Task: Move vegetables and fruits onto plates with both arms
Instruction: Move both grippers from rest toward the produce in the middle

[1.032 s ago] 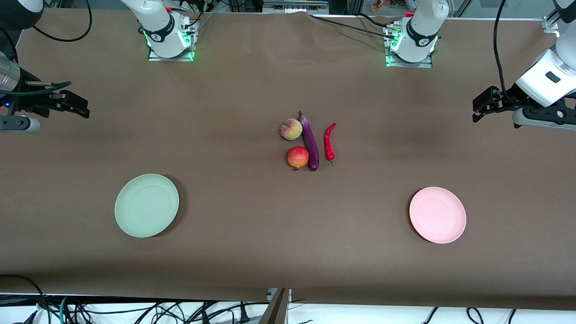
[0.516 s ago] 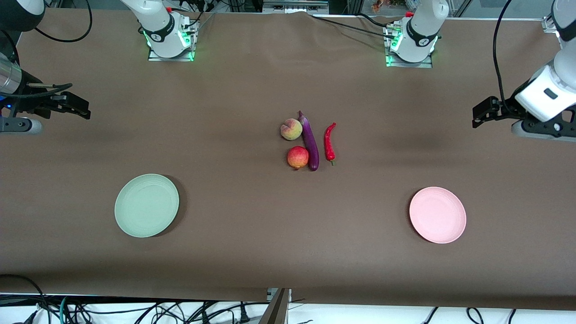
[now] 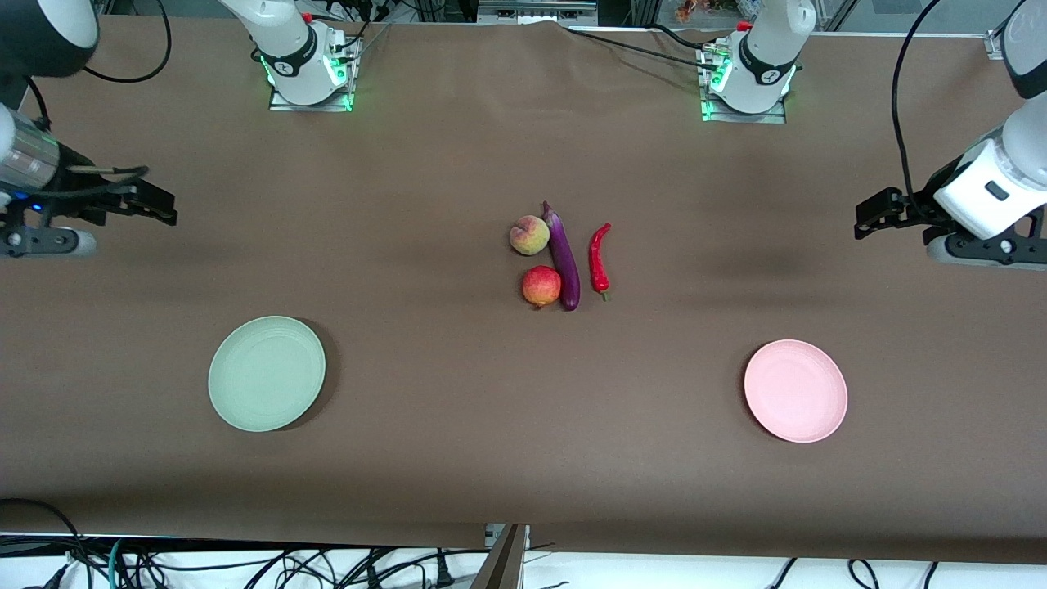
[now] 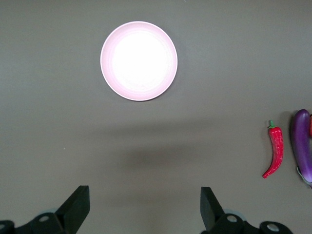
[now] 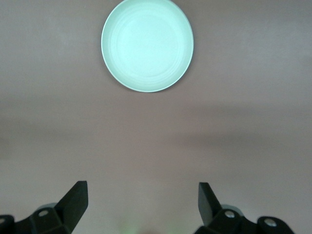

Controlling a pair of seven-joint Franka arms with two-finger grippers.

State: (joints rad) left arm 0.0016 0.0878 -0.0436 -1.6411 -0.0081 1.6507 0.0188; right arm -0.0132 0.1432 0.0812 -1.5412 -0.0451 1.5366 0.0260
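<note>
Hovering wide-open over bare worktop (image 3: 458, 458) at each end: left hand (image 3: 869, 219), right hand (image 3: 155, 206). Risking nudging peach (image 3: 530, 235) or apple (image 3: 541, 286), both touching eggplant (image 3: 563, 256); chili (image 3: 599, 258) lying just beside; mint plate (image 3: 267, 373), pink plate (image 3: 795, 391) sitting empty.

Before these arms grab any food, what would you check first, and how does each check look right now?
1. Left claw open, holding nothing: ok.
2. Right claw open, holding nothing: ok.
3. Pink plate bare: ok.
4. Green plate bare: ok.
5. Chili pepper apart from its neighbours: ok.
6. Room around eggplant: not ok, peach and red fruit sit against it.
</note>
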